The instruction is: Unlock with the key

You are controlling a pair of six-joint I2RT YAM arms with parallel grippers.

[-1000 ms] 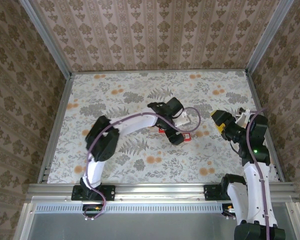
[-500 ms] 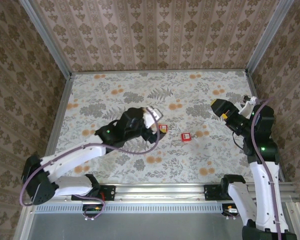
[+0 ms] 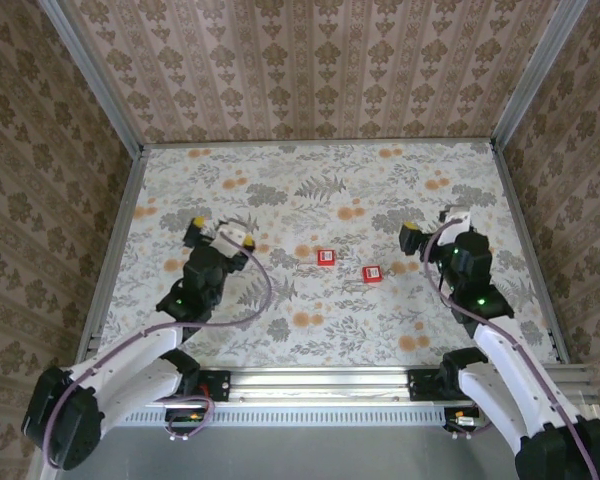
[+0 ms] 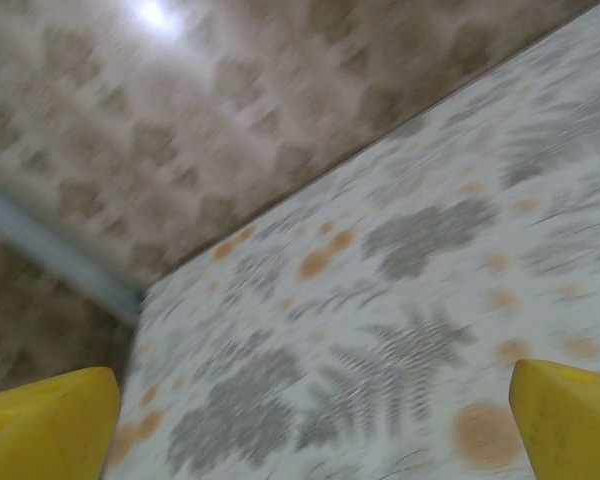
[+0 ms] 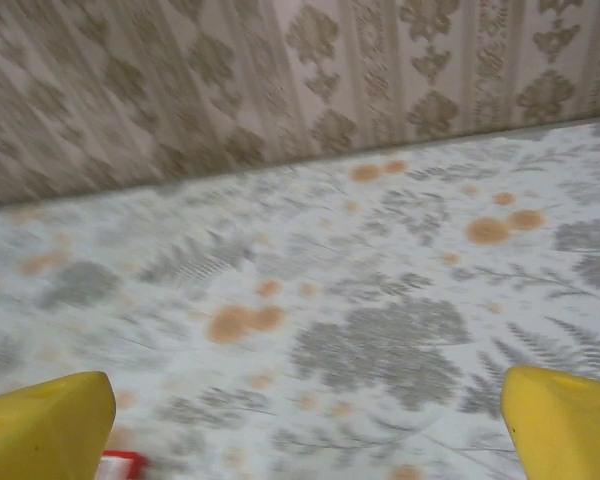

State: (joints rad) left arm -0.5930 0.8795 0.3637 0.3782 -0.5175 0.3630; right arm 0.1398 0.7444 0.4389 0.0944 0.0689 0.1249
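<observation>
Lying flat near the middle of the floral worktop point(image 3: 230, 190): left red piece point(image 3: 326, 257) and right red piece point(image 3: 372, 273), both small and squarish, each with a pale mark on top. Set near each other but not touching, the right one slightly closer to the near edge. Too small to tell lock from key.

Blurry; left pincer point(image 4: 300, 425) spread wide, yellow fingertips point(image 4: 45, 425) low on either side, floral surface point(image 4: 420, 250) between them. Patterned wall point(image 4: 240, 110) and metal rail point(image 4: 50, 245) beyond the surface.

Even bright light, wrist views motion-blurred
</observation>
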